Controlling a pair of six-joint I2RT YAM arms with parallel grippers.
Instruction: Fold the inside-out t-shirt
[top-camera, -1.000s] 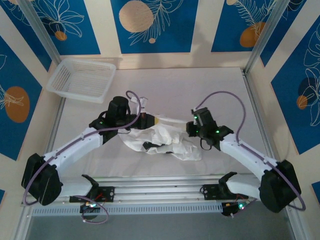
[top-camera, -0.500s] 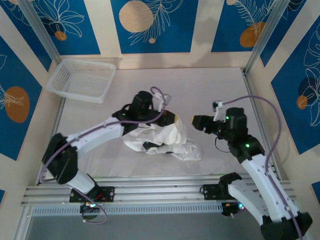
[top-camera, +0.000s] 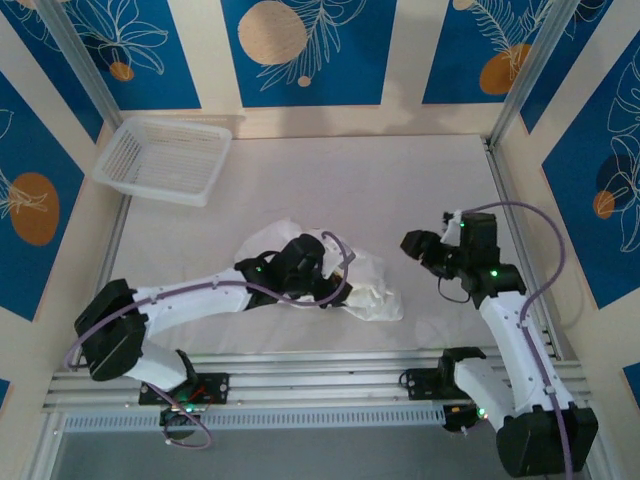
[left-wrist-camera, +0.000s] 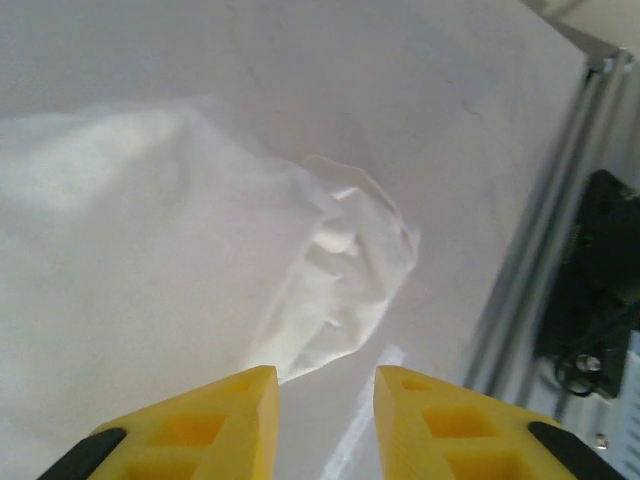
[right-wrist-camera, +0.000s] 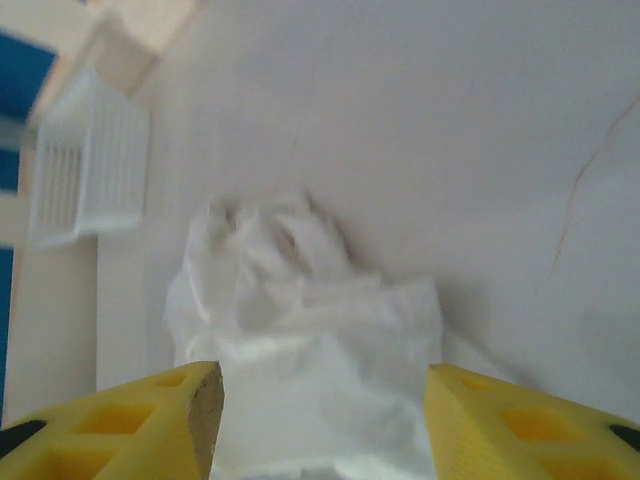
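The inside-out t-shirt (top-camera: 365, 285) lies in a crumpled white heap on the desk (top-camera: 400, 180), just below the middle of the top view. My left fingers (left-wrist-camera: 210, 425) hang low over it, slightly apart with nothing between them. My right fingers (right-wrist-camera: 150, 425) stand about half open and empty to the right of the heap, clear of the cloth.

The trouble I expect comes from that bunching. If I close on the lump as it lies, I will likely pinch several layers at once, and a lift would then haul up the whole wad instead of opening out one edge. The cotton looks thin and soft, so a shallow pinch could also slip free halfway through a pull. In my left wrist view the shirt's loose corner sits clear of the metal rail (left-wrist-camera: 530, 260) at the right of the frame, but a careless drag that way might snag it there. I cannot tell hem from sleeve in this heap, so I may well grab the wrong part.

The white mesh basket (top-camera: 165, 158) sits in the upper left of the frame, well apart from the shirt, and I see nothing in it.
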